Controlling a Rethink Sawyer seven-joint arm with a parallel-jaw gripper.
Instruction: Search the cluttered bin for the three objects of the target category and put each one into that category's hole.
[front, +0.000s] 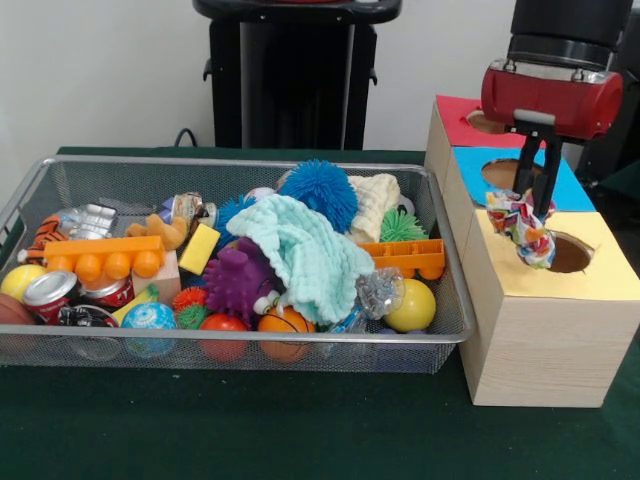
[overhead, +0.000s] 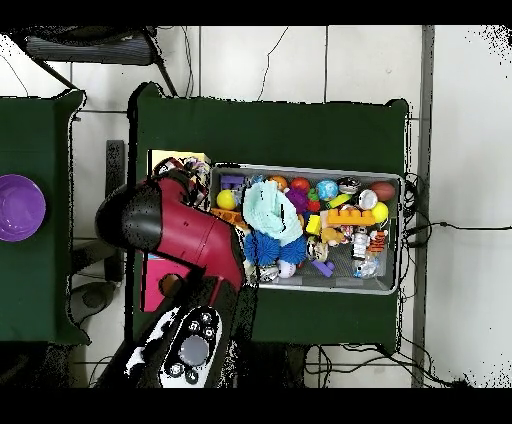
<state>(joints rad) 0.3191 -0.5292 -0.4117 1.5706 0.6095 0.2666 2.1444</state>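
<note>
Gripper (front: 533, 212) pinched a crumpled multicoloured cloth (front: 524, 226), hanging just above the yellow-topped wooden box's round hole (front: 570, 253) | beside it, wire mesh bin (front: 447, 330) crammed with toys, mint waffle cloth (front: 305, 250) on top | dark green tablecloth (front: 250, 425), white wall.

Packed from wall to wall inside the wire bin (front: 440, 250), with a mint cloth (front: 305, 255) and blue spiky ball (front: 318, 192) heaped highest at the middle. Open above the yellow-topped hole (front: 570, 253) except where a patterned cloth (front: 525, 227) hangs from the claw (front: 533, 205). Bare green surface (front: 250, 425) in front of the bin.
</note>
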